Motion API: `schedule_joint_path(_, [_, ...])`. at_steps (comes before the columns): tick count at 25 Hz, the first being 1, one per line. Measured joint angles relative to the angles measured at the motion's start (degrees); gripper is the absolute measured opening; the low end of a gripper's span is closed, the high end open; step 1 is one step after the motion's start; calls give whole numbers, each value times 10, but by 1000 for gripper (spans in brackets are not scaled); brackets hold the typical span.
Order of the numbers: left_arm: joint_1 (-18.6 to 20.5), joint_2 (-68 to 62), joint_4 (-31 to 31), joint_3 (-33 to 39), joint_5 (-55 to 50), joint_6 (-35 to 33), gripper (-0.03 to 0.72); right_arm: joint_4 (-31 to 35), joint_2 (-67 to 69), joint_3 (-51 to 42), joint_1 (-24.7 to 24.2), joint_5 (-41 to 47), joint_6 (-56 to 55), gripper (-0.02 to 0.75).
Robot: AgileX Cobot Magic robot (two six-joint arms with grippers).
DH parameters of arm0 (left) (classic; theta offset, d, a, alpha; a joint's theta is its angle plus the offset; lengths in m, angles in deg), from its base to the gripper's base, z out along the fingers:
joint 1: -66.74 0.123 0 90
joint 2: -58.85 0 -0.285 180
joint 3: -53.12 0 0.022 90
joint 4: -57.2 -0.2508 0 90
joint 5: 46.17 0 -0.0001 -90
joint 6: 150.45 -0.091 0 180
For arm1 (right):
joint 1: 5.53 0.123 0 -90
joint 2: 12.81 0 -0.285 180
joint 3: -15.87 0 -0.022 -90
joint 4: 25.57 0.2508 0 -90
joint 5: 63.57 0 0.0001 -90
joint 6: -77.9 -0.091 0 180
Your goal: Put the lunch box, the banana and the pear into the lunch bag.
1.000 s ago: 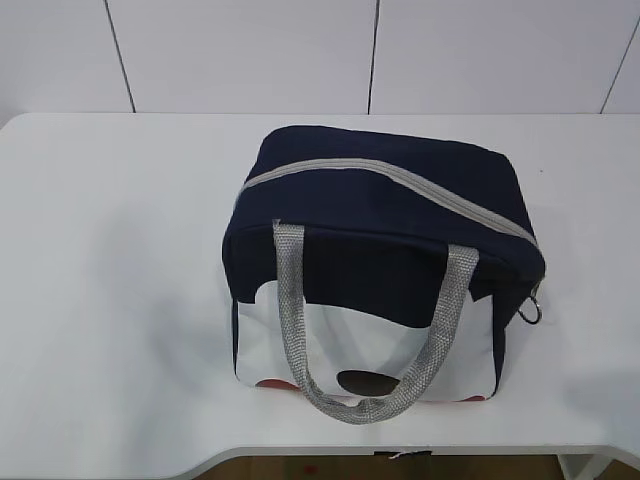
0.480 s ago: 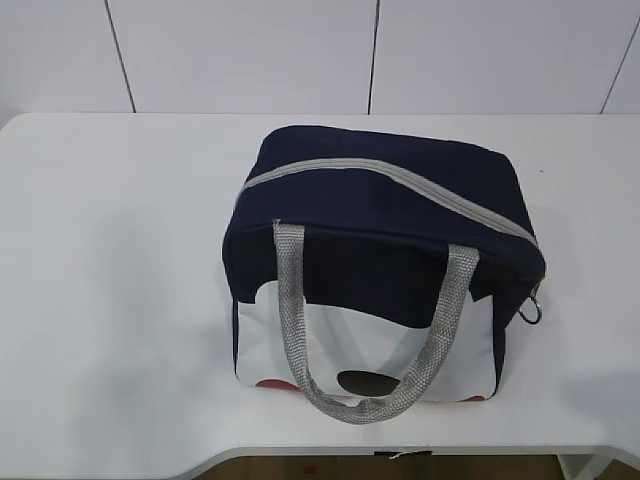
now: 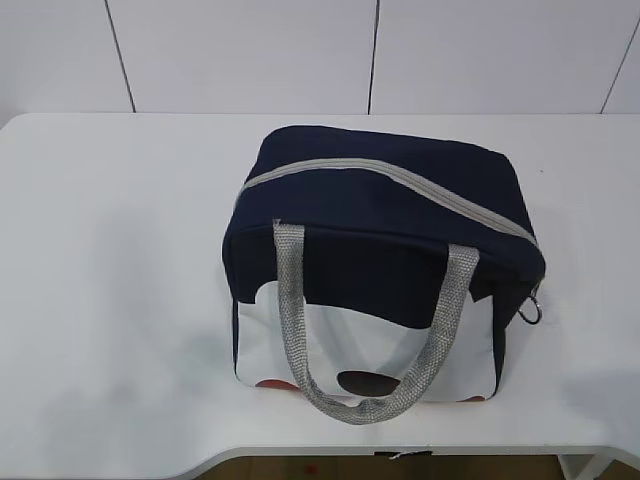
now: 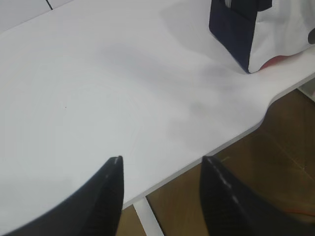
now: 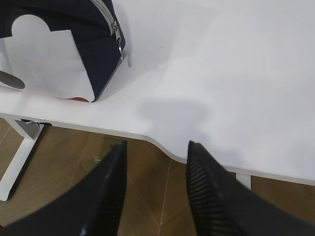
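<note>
Lunch bag (image 3: pixel 385 255) zipped, upright mid-bench (image 3: pixel 120 300); left hand (image 4: pixel 162 164) and right hand (image 5: pixel 155 147), both released and empty, hover well apart from bag at bench's front edge.

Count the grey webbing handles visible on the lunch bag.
1: a grey webbing handle loops down the lunch bag's near face, above the table. A second could lie hidden behind the bag.

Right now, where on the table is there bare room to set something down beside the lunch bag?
Bare white table runs from the lunch bag out to the left edge, and a narrower strip from the bag's ring pull to the right edge. Behind the bag there is a bare band up to the wall. In front, the handles nearly reach the table edge: tight.
</note>
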Motion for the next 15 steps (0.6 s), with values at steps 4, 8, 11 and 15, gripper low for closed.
schedule_joint_path(4, [0, 0, 0, 1, 0, 0, 358, 0, 0, 0, 0, 0, 0, 330])
schedule_joint_path(8, [0, 0, 0, 1, 0, 0, 349, 0, 0, 0, 0, -1, 0, 328])
schedule_joint_path(11, [9, 0, 1, 1, 0, 0, 333, 0, 0, 0, 0, -1, 0, 327])
schedule_joint_path(15, [55, 0, 1, 1, 0, 0, 306, 0, 0, 0, 0, -1, 0, 327])
